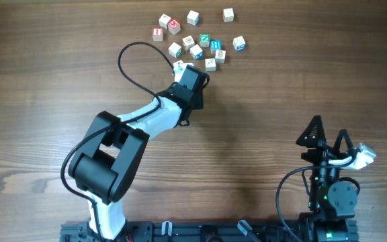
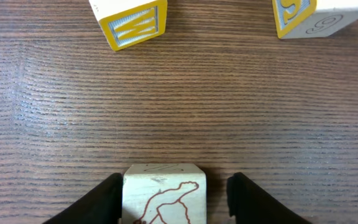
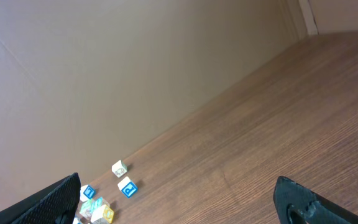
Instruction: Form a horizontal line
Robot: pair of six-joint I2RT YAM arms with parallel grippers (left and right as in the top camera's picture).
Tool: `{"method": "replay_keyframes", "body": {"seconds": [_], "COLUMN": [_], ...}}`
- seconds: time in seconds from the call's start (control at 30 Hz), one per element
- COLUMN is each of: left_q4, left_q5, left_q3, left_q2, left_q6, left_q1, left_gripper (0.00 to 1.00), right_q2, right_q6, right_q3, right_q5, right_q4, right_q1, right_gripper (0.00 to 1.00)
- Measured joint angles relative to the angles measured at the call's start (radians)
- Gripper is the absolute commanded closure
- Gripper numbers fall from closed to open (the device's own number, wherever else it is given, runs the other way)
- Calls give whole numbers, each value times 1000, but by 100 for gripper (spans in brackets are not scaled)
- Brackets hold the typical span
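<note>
My left gripper (image 1: 184, 68) reaches into the near edge of a scatter of letter cubes. In the left wrist view its jaws (image 2: 173, 200) straddle a pale wooden cube (image 2: 164, 196) with a red-brown animal outline, resting on the table. The left finger (image 2: 106, 203) touches the cube; the right finger (image 2: 246, 199) stands off it with a dark gap, so the gripper is open. No horizontal line of cubes shows in any view. My right gripper (image 1: 328, 132) is open and empty at the near right, far from the cubes.
Several loose cubes (image 1: 196, 42) with red, green, blue and yellow letters lie scattered at the far middle of the wooden table (image 1: 281, 81). A yellow W cube (image 2: 132, 22) and a second yellow-edged cube (image 2: 303, 15) lie ahead of the left jaws. The right wrist view shows distant cubes (image 3: 127, 186).
</note>
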Motion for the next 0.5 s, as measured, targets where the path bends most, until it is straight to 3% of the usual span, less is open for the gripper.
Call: {"method": "replay_keyframes", "body": {"seconds": [0.17,0.5], "left_q4": [-10,-16], "left_q5": [0,0], "left_q3": [0,51], "left_q2": [-14,-156], "left_q6": [8,13], "left_q1": [0,8], "left_gripper": [20,28], "right_q2": [0,0], "right_q6": [0,0], "right_q3": [0,0], "right_q5": [0,0], "right_q4": [0,0], "right_q1": [0,0], "right_gripper": [0,0]}}
